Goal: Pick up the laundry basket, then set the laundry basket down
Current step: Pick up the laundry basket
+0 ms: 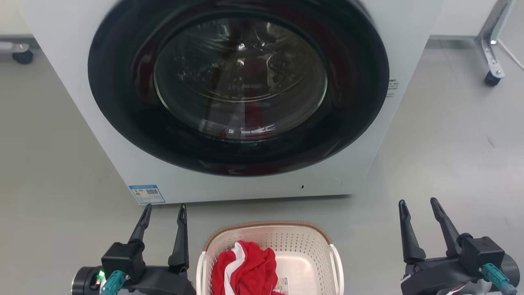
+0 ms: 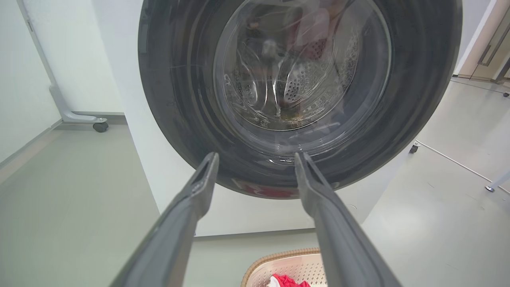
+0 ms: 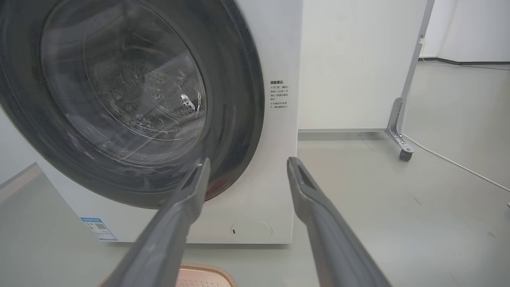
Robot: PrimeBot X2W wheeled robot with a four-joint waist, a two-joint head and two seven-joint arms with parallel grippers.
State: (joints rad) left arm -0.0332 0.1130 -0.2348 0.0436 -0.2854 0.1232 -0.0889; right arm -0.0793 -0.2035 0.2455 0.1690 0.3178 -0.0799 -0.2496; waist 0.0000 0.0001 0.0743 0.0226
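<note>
While the laundry basket [image 1: 307, 241] sits on the floor [image 1: 450, 143] just in front of the washing machine [image 1: 245, 188], w/ red-and-white cloth [image 1: 245, 270] inside (prob. a garment), the left gripper [image 1: 164, 207] & right gripper [image 1: 418, 201] flank it, fingers apart, holding nothing.

Garment [image 1: 245, 268] in laundry basket [image 1: 295, 241] before washing machine [image 1: 239, 88]

White front-load washing machine [image 1: 245, 186], round dark door [image 1: 237, 78] shut, glass window. Blue sticker [image 1: 146, 194] at lower left of front. Grey floor [image 1: 450, 143]. Metal castor leg [image 1: 489, 45] far right. Black castor [image 1: 22, 56] far left. Crumpled red-and-white cloth [image 1: 245, 270] near bottom edge.
</note>
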